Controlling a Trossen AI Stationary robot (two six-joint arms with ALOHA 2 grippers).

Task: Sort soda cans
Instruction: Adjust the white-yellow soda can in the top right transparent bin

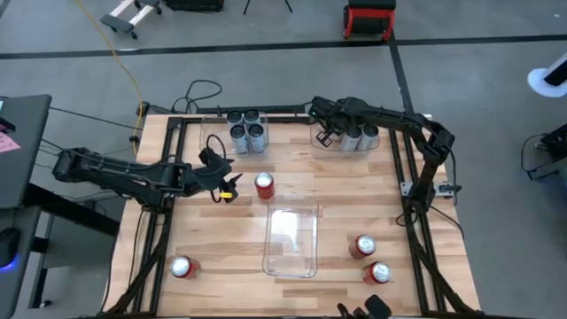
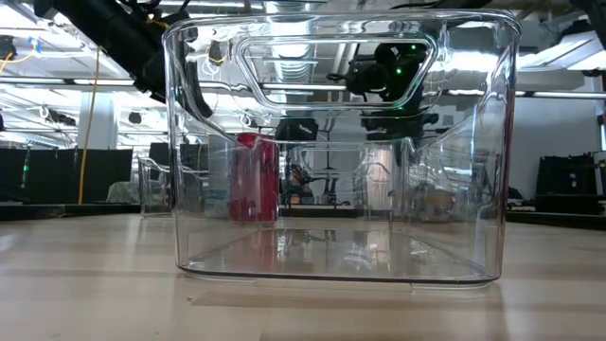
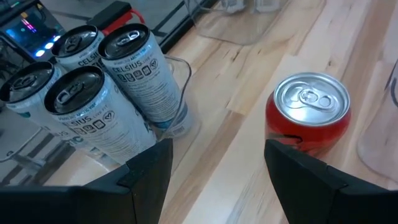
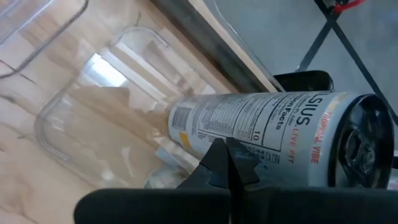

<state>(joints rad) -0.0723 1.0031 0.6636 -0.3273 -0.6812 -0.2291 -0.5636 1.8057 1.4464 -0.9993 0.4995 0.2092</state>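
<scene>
1. Soda cans lie scattered across your table: one red can (image 1: 182, 267) sits alone near the front left edge, with bare wood around it.
2. Your left gripper (image 1: 223, 183) hangs with its fingers spread and empty, just beside the red can (image 1: 264, 185) at mid-table; the left wrist view shows this can (image 3: 307, 116) beyond the parted fingers.
3. That wrist view also reads four silver cans (image 3: 93, 93) in the back-left bin (image 1: 245, 133).
4. The empty clear bin (image 1: 292, 241) fills the low view, blurring the red can (image 2: 254, 177) behind it.
5. Your right gripper (image 1: 324, 135) is shut and empty beside a silver can (image 4: 280, 134) at the back-right bin (image 1: 350, 142), which holds silver cans (image 1: 361, 137).
6. Two red cans (image 1: 370, 259) stand front right.
</scene>
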